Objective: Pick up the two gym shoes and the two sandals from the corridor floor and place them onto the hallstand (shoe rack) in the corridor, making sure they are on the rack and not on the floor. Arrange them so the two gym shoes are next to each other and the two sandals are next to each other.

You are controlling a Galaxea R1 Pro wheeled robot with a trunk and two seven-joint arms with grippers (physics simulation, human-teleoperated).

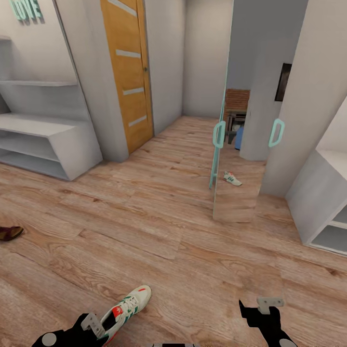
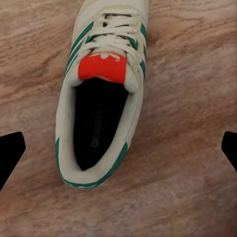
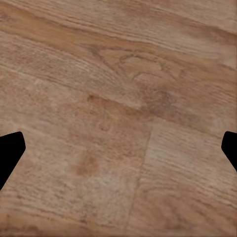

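Bare corridor floor [image 1: 159,231] open across the frame's middle, gym shoe [image 1: 126,308] lying at bottom left, sandal [image 1: 9,233] at left edge, mirrored door panel [image 1: 236,144] jutting in at centre right, hallstand [image 1: 48,144] filling upper left

gym shoe [image 1: 127,308] upright on floor, near | shoe [image 1: 232,179] reflection in mirror | sandal [image 1: 9,233] left edge

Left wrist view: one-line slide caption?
Open left gripper poised above a gym shoe lying upright on the wood floor, fingertips wide either side, not touching.
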